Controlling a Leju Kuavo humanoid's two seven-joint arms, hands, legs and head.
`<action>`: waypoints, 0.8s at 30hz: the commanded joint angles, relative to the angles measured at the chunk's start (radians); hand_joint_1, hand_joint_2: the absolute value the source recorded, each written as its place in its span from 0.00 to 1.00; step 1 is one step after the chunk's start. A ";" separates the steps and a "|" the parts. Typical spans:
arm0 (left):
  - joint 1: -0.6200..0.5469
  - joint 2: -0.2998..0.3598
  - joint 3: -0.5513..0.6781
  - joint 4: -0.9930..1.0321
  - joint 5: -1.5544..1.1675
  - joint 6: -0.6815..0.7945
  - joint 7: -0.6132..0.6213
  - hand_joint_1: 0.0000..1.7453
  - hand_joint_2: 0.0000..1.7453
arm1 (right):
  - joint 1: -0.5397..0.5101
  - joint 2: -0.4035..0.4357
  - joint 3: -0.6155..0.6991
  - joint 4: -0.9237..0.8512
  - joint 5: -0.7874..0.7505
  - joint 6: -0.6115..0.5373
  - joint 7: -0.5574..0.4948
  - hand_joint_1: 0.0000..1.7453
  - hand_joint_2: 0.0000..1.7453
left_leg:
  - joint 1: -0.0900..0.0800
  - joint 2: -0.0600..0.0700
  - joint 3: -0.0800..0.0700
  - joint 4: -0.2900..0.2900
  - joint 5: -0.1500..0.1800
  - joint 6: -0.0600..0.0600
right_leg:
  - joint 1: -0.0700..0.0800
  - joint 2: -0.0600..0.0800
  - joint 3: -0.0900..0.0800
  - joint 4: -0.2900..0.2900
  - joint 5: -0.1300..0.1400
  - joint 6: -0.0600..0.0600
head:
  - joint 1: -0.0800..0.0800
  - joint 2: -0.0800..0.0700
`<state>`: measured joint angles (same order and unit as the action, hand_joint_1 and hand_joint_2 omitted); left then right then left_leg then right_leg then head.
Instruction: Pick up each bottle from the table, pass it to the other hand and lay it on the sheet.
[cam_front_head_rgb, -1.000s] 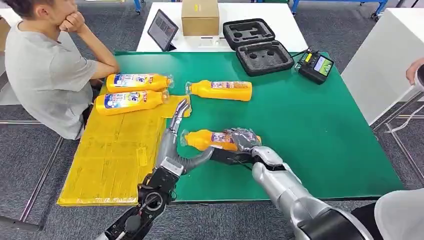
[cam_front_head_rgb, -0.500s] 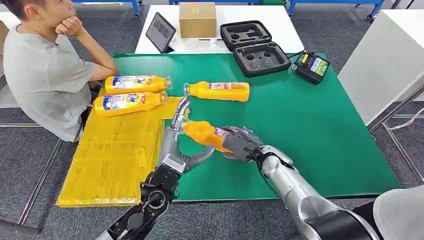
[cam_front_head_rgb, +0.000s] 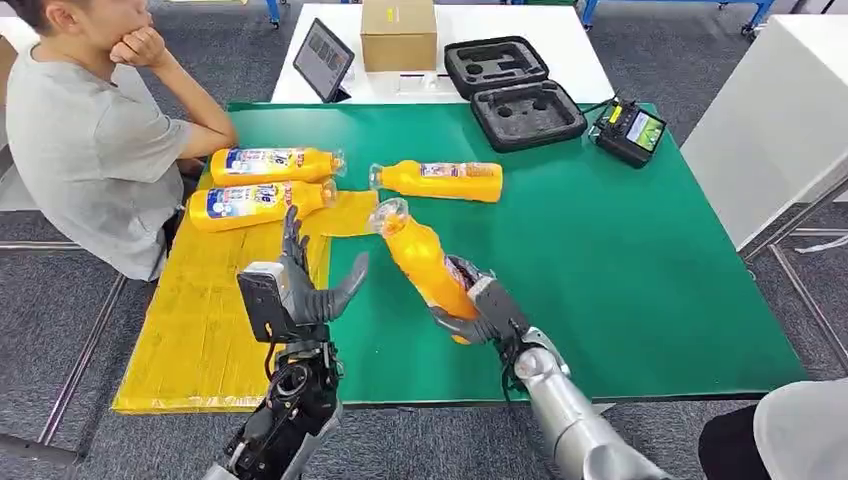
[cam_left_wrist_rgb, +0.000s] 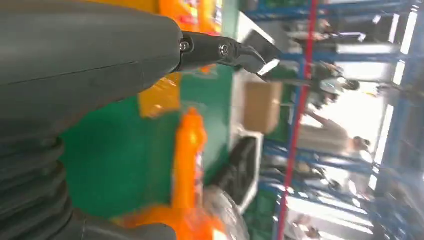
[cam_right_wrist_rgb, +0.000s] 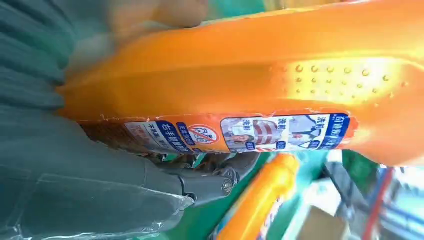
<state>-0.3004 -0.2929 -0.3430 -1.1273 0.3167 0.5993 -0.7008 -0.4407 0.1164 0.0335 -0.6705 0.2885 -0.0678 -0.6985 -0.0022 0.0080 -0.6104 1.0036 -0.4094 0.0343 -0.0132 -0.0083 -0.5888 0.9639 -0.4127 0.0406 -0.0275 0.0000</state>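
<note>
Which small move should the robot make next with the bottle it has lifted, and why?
Probably bring the right hand toward the left hand for the handover. The right hand grips the lifted bottle at its base, tilted, with its cap toward the left hand, which waits open and raised beside the yellow sheet. A gap separates them.
</note>
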 joint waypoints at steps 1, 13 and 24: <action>-0.010 -0.034 0.091 0.092 -0.020 -0.005 0.003 0.00 1.00 | 0.053 -0.006 0.044 -0.121 -0.026 -0.040 0.000 1.00 1.00 | 0.000 0.000 0.001 0.000 -0.002 -0.001 | 0.000 0.001 0.001 -0.001 -0.001 -0.001 | 0.000 0.000; -0.060 -0.035 -0.078 0.255 0.093 -0.106 0.003 0.00 1.00 | 0.032 -0.001 0.109 -0.152 -0.078 -0.129 0.000 1.00 1.00 | -0.001 0.000 -0.003 0.000 -0.001 -0.001 | 0.000 0.000 -0.003 0.000 -0.001 -0.001 | 0.000 0.000; -0.012 0.017 -0.226 0.201 0.130 -0.222 0.054 0.00 1.00 | -0.020 -0.004 0.109 -0.068 -0.098 -0.131 0.000 1.00 1.00 | -0.001 0.001 -0.003 -0.001 -0.001 -0.001 | 0.000 0.002 -0.003 -0.001 -0.001 -0.001 | 0.000 0.000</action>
<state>-0.3022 -0.3338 -0.4814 -0.9598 0.4376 0.3884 -0.6562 -0.3919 0.1179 0.1266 -0.8332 0.1961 -0.1946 -0.6985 -0.0032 0.0074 -0.6171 1.0037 -0.4097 0.0347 -0.0138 -0.0092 -0.5947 0.9638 -0.4128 0.0409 -0.0278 0.0000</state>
